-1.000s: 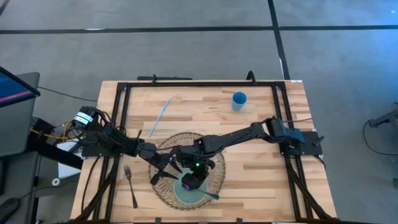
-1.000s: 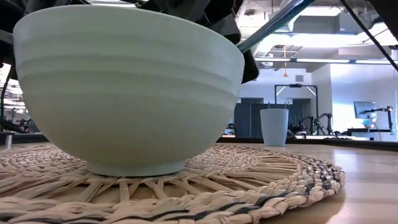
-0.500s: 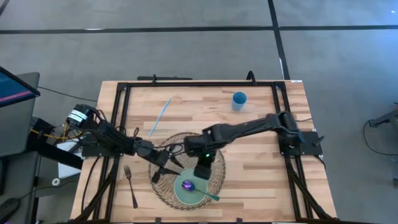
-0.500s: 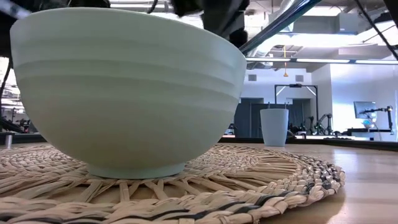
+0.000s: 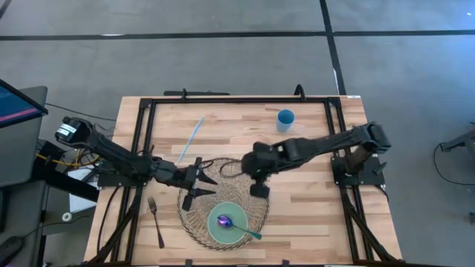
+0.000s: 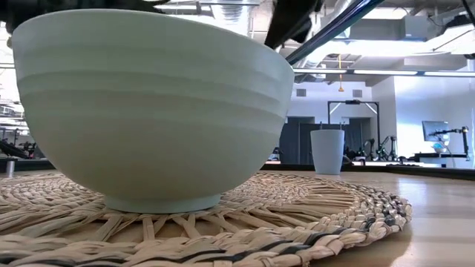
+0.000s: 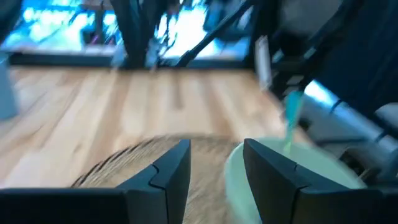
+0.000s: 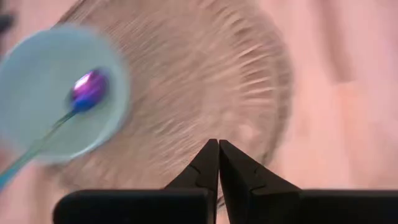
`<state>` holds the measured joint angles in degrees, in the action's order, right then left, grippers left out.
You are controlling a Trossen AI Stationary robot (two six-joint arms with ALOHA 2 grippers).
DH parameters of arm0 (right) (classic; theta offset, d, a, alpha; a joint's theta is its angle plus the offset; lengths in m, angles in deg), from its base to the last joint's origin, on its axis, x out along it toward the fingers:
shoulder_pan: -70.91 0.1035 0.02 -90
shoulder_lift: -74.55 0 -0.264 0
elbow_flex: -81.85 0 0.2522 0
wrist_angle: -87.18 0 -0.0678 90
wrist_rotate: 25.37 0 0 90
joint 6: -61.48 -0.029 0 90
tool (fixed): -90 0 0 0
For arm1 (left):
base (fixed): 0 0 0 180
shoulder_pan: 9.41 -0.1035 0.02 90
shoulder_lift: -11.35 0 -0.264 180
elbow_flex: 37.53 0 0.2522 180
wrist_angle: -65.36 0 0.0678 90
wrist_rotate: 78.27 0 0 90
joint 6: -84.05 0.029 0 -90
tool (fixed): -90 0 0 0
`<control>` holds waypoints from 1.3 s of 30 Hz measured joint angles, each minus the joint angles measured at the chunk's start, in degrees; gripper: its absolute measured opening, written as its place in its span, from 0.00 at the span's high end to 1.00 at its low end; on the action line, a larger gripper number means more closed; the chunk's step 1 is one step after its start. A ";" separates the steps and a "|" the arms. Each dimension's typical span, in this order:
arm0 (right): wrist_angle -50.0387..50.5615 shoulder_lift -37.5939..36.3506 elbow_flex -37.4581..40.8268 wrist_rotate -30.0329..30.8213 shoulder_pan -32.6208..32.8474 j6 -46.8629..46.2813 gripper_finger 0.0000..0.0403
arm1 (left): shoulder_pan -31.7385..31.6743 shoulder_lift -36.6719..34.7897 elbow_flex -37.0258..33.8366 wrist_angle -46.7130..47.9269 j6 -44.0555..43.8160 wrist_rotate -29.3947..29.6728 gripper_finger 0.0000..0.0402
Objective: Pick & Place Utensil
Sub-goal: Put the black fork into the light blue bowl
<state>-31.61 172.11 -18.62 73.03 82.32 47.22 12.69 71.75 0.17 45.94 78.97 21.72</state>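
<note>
Spoon [image 5: 236, 228] rests in the bowl [image 5: 239, 214] on the woven mat [image 5: 199, 226]; we see the right gripper [image 5: 258, 190] closed and empty, the left gripper [image 5: 199, 185] partly open.

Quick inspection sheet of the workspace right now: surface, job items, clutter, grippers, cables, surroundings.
Surface: wooden table with black frame; woven mat near its front.
Job's things: spoon rests in the bowl on the mat.
Clutter: fork left of mat; straw and blue cup toward the back.
Grippers: left gripper open, over the mat's left edge; right gripper shut, empty, over the mat's right edge.
Cables: bundle by the left arm's base.
Surroundings: grey floor, monitor at left; no people seen.
</note>
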 joint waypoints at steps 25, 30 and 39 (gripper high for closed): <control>-59.59 -4.97 33.76 -7.13 -12.78 14.73 0.99 | 4.17 -1.11 15.53 65.82 -45.98 5.65 0.63; -63.11 -0.63 33.71 -8.15 -13.52 18.80 0.99 | 5.29 -0.54 15.46 73.81 -74.16 -11.59 0.63; -63.40 0.09 33.73 -17.62 -17.07 19.21 0.99 | 16.16 2.82 15.44 75.15 -101.33 -19.01 0.63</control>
<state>-95.00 172.20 15.11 55.40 65.25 66.43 28.85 74.57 15.61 121.09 -22.36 2.71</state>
